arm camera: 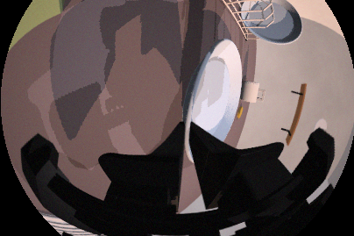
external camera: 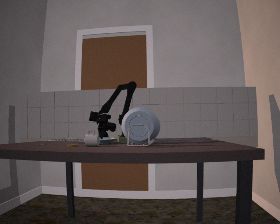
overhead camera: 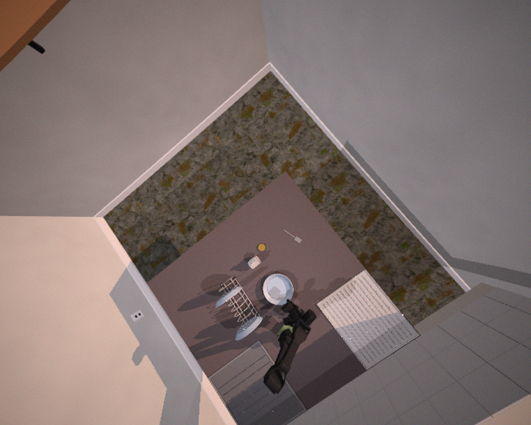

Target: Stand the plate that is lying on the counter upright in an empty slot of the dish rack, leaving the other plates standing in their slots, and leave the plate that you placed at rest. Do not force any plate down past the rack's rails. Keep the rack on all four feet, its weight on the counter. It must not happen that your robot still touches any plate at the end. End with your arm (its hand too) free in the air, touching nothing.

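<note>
The white plate point(overhead camera: 277, 288) lies on the brown counter just right of the wire dish rack point(overhead camera: 238, 299). It also shows low behind the mug in the front view point(external camera: 107, 140) and at a slant in the wrist view point(arm camera: 215, 95). My gripper point(overhead camera: 288, 305) point(external camera: 103, 134) is at the plate's near rim, pointing down. In the wrist view the fingers are shut on the plate's rim, which runs in between them. Two plates stand in the rack, one at each end point(overhead camera: 226, 299) point(overhead camera: 249, 327), and overlap in the front view point(external camera: 140, 125). The slots between them are empty.
A white mug point(overhead camera: 253, 260) and a yellow disc point(overhead camera: 261, 247) lie beyond the plate, and a small utensil point(overhead camera: 295, 237) farther off. A white ribbed mat point(overhead camera: 366, 318) lies to the right and a grey one point(overhead camera: 243, 370) by the arm's base. A green block point(external camera: 121, 138) sits near the rack.
</note>
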Available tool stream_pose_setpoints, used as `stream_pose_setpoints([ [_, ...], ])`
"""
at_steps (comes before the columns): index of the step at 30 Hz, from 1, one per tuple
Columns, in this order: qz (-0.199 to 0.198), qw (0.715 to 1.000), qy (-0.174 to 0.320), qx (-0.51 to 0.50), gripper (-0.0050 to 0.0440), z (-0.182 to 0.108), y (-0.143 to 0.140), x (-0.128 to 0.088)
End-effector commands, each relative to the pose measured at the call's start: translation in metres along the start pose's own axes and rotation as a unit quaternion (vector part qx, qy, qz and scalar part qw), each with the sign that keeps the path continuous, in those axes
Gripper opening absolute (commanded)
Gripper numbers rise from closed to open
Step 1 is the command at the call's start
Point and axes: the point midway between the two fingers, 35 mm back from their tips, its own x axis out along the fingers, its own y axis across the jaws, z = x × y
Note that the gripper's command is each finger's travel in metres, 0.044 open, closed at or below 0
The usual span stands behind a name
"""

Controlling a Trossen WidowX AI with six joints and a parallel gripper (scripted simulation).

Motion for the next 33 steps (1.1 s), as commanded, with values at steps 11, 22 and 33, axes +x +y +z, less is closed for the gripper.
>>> stream_pose_setpoints([
  [11, 0.048, 0.999, 0.001, -0.001, 0.0, 0.0, -0.014, -0.008],
  [22, 0.075, 0.997, -0.001, -0.001, 0.0, 0.0, -0.022, -0.011],
  [33, 0.106, 0.994, 0.001, -0.001, 0.0, 0.0, -0.033, -0.016],
])
